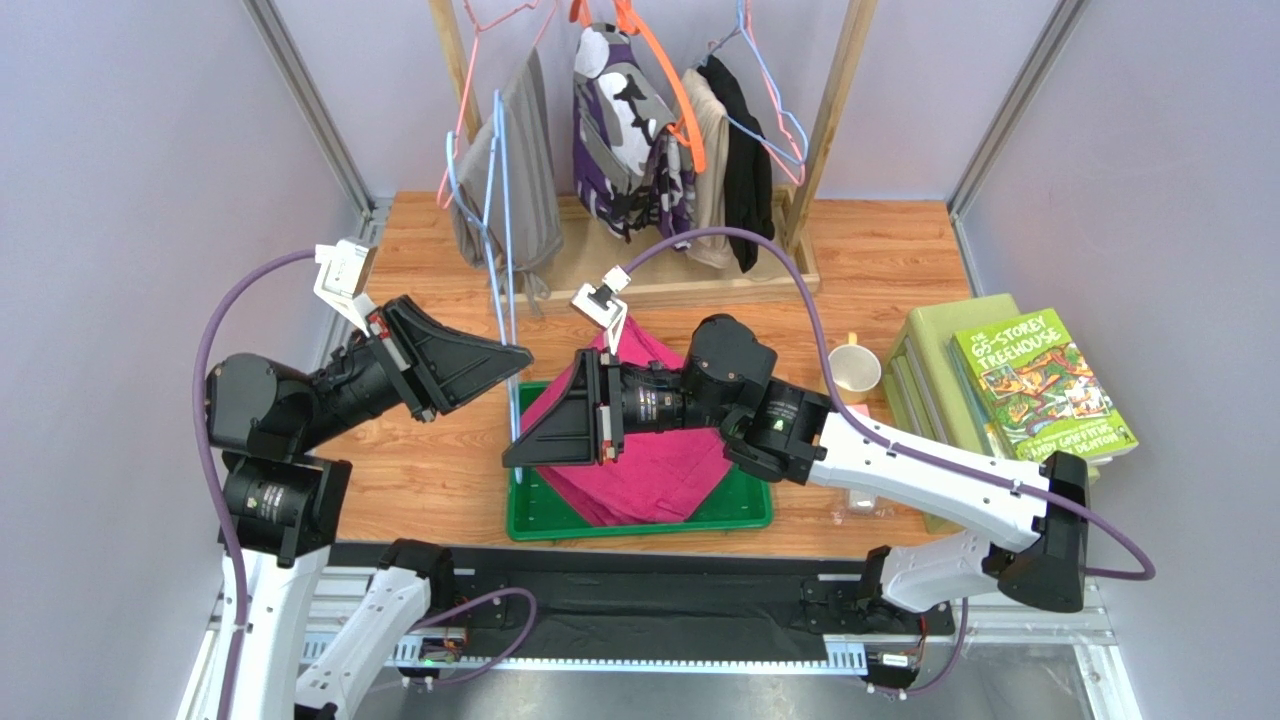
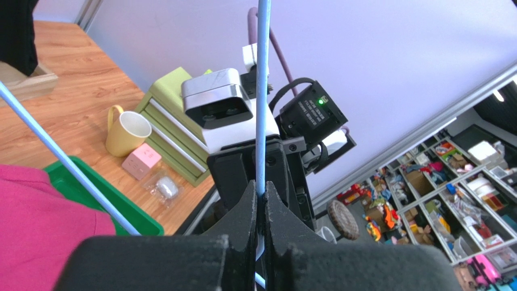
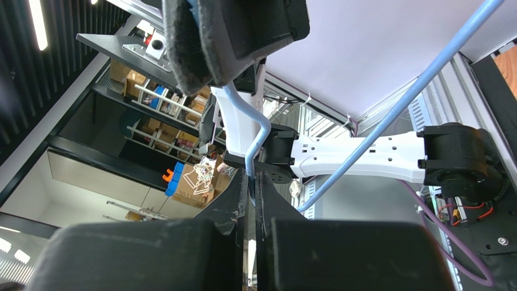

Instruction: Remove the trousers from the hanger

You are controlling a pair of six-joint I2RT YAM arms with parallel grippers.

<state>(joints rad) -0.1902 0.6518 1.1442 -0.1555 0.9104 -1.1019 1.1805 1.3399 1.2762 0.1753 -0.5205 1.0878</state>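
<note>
The light-blue wire hanger (image 1: 501, 225) stands nearly upright at the left edge of the green tray (image 1: 631, 525). My left gripper (image 1: 519, 357) is shut on its wire (image 2: 262, 91) about mid-height. My right gripper (image 1: 514, 453) is shut on a bend of the wire (image 3: 255, 136) lower down, close to the tray's left rim. The magenta-pink trousers (image 1: 646, 450) lie crumpled in the tray under the right gripper and arm; they also show at the lower left of the left wrist view (image 2: 42, 230). I cannot tell whether any fabric still touches the wire.
A wooden rack at the back holds grey trousers (image 1: 519, 150), a purple-white patterned garment (image 1: 624, 128), an orange hanger (image 1: 669, 75) and a pink-red hanger (image 1: 473, 60). A yellow mug (image 1: 854, 368), a pink cube (image 2: 141, 162), a green box (image 1: 939, 353) and a book (image 1: 1044, 387) sit to the right.
</note>
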